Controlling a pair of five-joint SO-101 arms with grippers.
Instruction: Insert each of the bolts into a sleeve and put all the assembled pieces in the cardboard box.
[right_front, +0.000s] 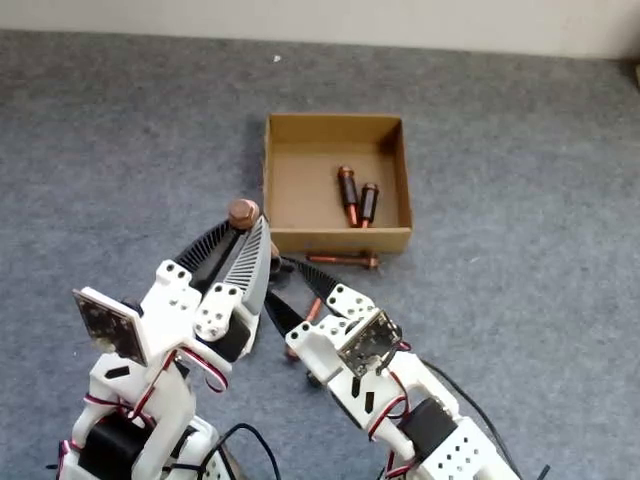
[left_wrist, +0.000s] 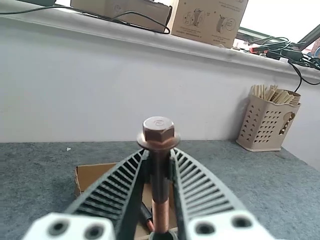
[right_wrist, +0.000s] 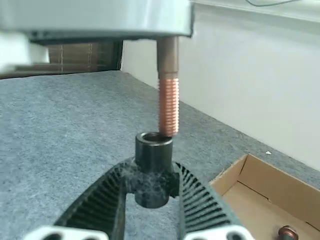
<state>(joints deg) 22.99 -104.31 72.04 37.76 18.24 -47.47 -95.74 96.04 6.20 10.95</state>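
My left gripper (left_wrist: 159, 167) is shut on a copper bolt (left_wrist: 158, 134), held upright at the fingertips with its hex head up and its shank pointing down. In the high view that gripper (right_front: 248, 224) sits just off the near left corner of the cardboard box (right_front: 282, 190). My right gripper (right_wrist: 151, 187) is shut on a black sleeve (right_wrist: 151, 170), mouth up. The bolt's threaded end (right_wrist: 168, 107) hangs right at the sleeve's mouth. From above, the right gripper (right_front: 279, 279) lies beneath the left one. Two assembled pieces (right_front: 357, 199) lie in the box.
A loose bolt (right_front: 343, 260) lies on the grey carpet against the box's near wall. Something copper-coloured (right_front: 312, 311) shows between the right arm's fingers on the floor. Open carpet (right_front: 520, 200) spreads right of and behind the box.
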